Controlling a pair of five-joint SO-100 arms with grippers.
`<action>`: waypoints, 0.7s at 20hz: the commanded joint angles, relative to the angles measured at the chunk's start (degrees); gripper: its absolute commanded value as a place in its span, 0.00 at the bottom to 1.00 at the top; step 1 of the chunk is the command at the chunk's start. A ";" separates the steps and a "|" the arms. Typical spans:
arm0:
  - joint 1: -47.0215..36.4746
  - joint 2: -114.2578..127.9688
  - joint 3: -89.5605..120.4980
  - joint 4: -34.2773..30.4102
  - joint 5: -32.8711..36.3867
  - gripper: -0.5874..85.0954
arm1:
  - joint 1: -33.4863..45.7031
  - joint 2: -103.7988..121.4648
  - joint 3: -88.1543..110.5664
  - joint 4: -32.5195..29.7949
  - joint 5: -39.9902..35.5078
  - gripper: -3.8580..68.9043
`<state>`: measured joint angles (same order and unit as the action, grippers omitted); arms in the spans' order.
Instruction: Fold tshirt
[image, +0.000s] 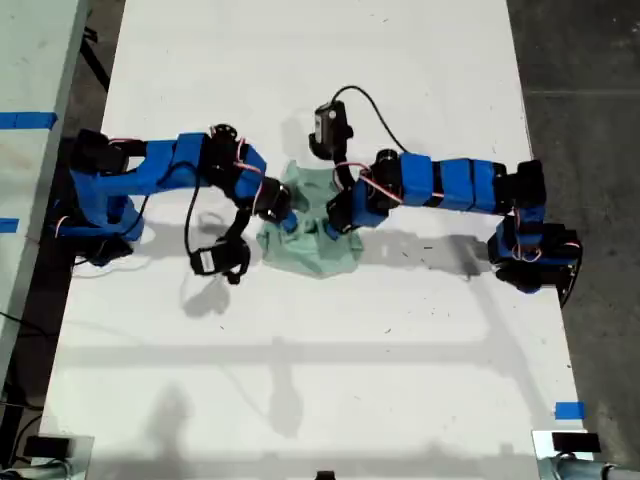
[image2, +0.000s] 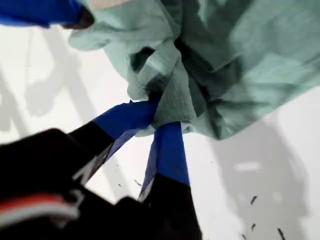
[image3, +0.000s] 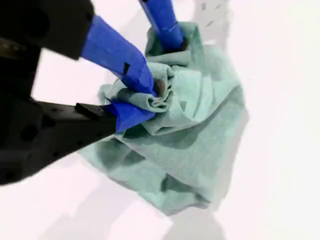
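Note:
The pale mint-green tshirt (image: 315, 255) lies bunched in a crumpled heap on the white table, between two blue arms that reach in from the exterior view's left and right. My first gripper (image2: 160, 112) is shut on a fold of the tshirt (image2: 260, 75). My second gripper (image3: 152, 100) is shut on another bunched fold of the tshirt (image3: 200, 140), with the other gripper's blue finger (image3: 170, 30) pressed into the cloth close by. The wrist views do not show which exterior arm is which. Sleeves and collar are lost in the wrinkles.
The white table (image: 320, 380) stretches wide toward the exterior view's bottom. A blue tape mark (image: 568, 410) sits near its lower right corner in the exterior view. Dark floor (image: 590, 60) runs along that view's right; a pale bench (image: 30, 60) runs along its left.

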<state>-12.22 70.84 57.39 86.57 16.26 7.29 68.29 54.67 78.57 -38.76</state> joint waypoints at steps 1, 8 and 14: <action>-8.44 4.31 0.26 0.70 5.36 0.01 | 6.33 6.86 1.32 0.44 -4.04 0.04; -20.57 5.62 0.18 4.92 8.70 0.38 | 18.90 12.57 8.00 5.63 -7.56 0.68; -33.49 30.59 16.35 5.36 10.46 0.40 | 35.86 49.31 31.11 11.16 -14.41 0.54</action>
<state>-43.33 90.09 68.73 92.99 26.10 38.58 100.11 78.75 88.95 -51.24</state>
